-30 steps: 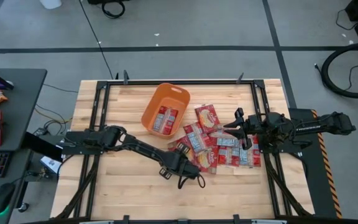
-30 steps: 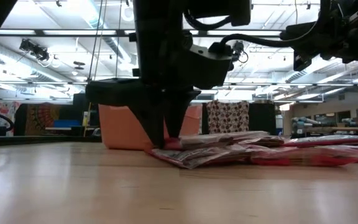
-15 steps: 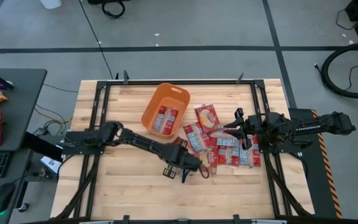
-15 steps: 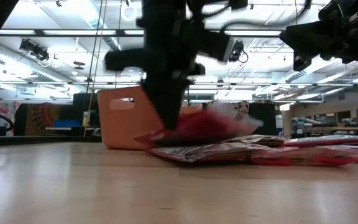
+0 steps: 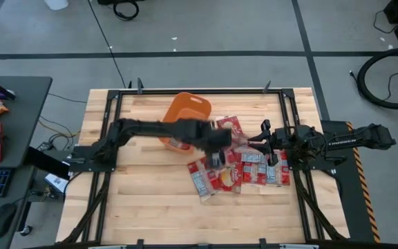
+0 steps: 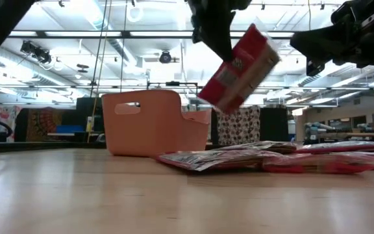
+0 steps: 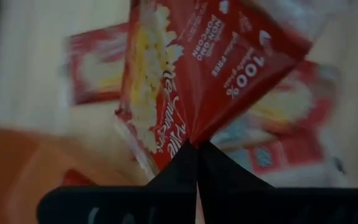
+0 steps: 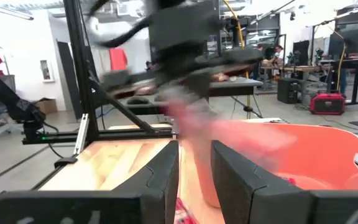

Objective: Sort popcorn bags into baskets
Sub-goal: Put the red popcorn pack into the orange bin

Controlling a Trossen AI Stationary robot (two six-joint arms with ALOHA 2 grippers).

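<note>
The left hand [image 7: 197,163] is clenched on one popcorn bag [image 6: 239,68], pinching it by a corner, and holds it well above the worktop [image 5: 137,200]. In the low view that bag hangs tilted in the air, higher than the rim of the orange basket [image 6: 154,123] and off to the side of it, over the near edge of the pile. From above, the left arm reaches across the worktop with its hand [image 5: 216,138] just beside the basket [image 5: 192,105], between it and the loose bags.

The other popcorn bags [image 5: 244,166] lie flat on the wood in an overlapping pile next to the basket, some touching one another; one bag [image 5: 200,180] lies a little apart at the pile's near side. In the low view the pile [image 6: 271,159] shows as a low red heap on the worktop. One more red popcorn bag can be made out inside the basket, though the arm covers part of it.

The right hand [image 5: 268,146] waits over the far side of the pile, its fingers [image 8: 166,171] parted with nothing between them
</note>
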